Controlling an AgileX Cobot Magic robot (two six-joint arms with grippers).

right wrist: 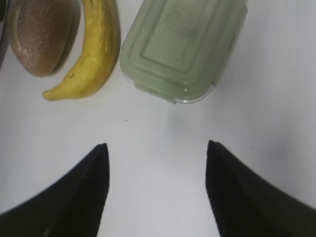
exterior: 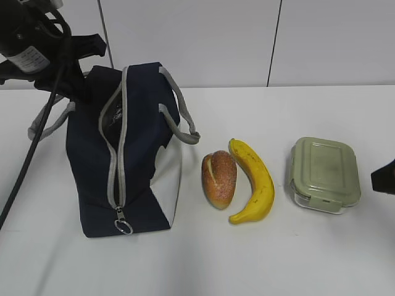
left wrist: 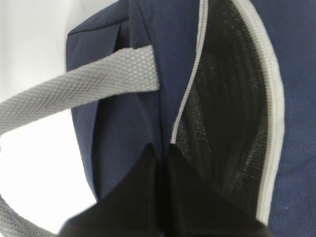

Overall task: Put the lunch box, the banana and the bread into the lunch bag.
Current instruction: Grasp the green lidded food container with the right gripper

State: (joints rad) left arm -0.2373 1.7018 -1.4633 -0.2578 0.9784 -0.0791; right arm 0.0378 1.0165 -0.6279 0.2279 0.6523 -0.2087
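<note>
The navy lunch bag [exterior: 139,154] lies at the left with its grey zipper parted at the far end and the ring pull [exterior: 123,223] at the near end. My left gripper [exterior: 85,77] is at the bag's far top edge. In the left wrist view the left gripper [left wrist: 161,154] is shut on the bag's fabric [left wrist: 123,128] beside the gaping opening [left wrist: 227,108]. The bread [exterior: 219,179], the banana [exterior: 254,182] and the green-lidded lunch box [exterior: 325,172] lie in a row to the right of the bag. My right gripper [right wrist: 155,148] is open and empty above the table, just short of the lunch box [right wrist: 180,44].
The bag's grey strap handles [exterior: 182,117] stick out on both sides, and one [left wrist: 74,89] crosses the left wrist view. A black cable [exterior: 28,154] hangs from the left arm. The right arm shows only at the right edge [exterior: 384,177]. White table, white wall behind.
</note>
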